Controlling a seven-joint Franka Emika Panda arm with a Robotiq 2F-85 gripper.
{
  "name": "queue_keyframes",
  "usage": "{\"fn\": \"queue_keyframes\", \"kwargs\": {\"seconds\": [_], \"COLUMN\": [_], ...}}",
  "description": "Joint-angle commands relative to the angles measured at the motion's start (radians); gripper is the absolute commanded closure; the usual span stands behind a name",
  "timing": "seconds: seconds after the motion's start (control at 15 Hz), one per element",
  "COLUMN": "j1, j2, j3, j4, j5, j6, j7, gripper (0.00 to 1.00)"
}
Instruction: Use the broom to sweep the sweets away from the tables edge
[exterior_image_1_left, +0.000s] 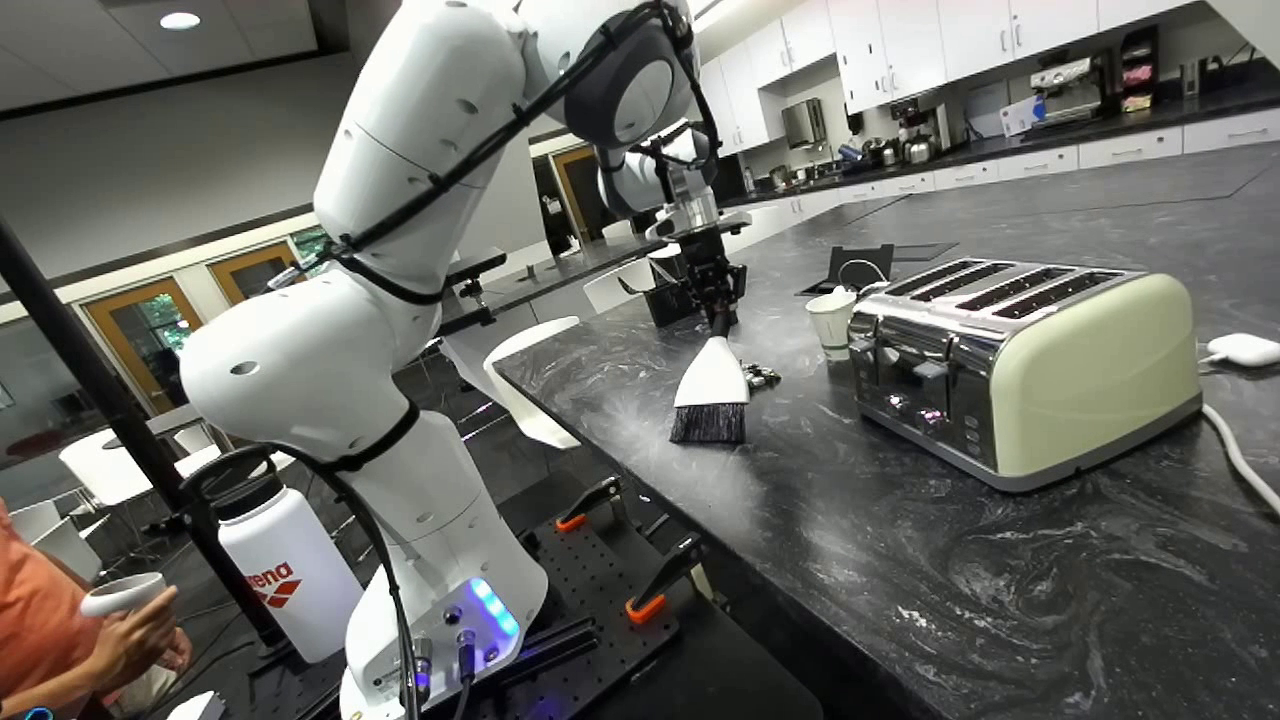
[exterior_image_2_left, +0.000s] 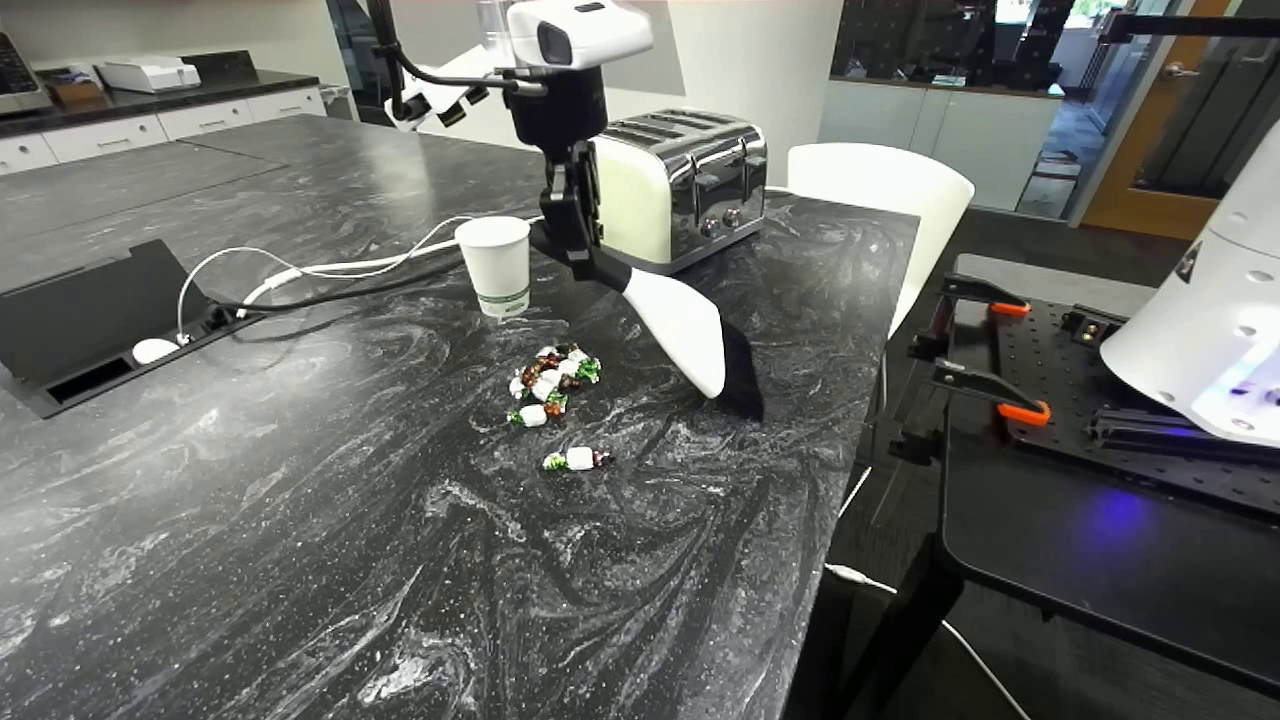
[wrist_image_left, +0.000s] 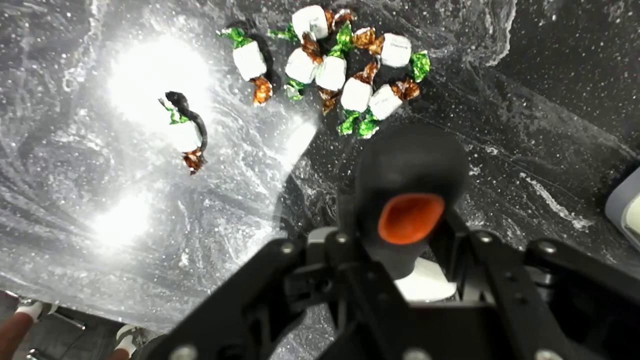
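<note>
Wrist view shows the jaws gripping the broom (wrist_image_left: 409, 167), hiding most of its head (wrist_image_left: 426, 286).

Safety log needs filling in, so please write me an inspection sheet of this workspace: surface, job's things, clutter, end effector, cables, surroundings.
Surface: dark, marbled table; glare in the wrist view.
Job's things: broom, its head between the sweets and the table's edge; bristle contact unclear. At least one sweet lies apart from the cluster.
Clutter: paper cup, toaster.
End effector: closed on the broom's handle.
Cables: a white cable and a black cable run from the open outlet box toward the cup.
Surroundings: white chair beyond the table's edge; person in orange, holding something white.
</note>
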Motion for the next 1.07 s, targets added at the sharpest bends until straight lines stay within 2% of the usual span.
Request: {"fn": "queue_keyframes", "kwargs": {"seconds": [0.0, 0.4, 0.8, 1.0], "j1": [0.063, 0.197, 0.301, 0.326], "j2": [0.026, 0.12, 0.242, 0.24], "j3": [-0.022, -0.042, -0.011, 0.004], "j4": [0.076, 0.25, 0.409, 0.437], "j5": [-0.031, -0.121, -0.249, -0.25], "j6": [0.03, 0.008, -0.006, -0.041], "j7": [0.003, 0.0, 0.0, 0.0], "gripper": [0.86, 0.86, 0.86, 0.86]}}
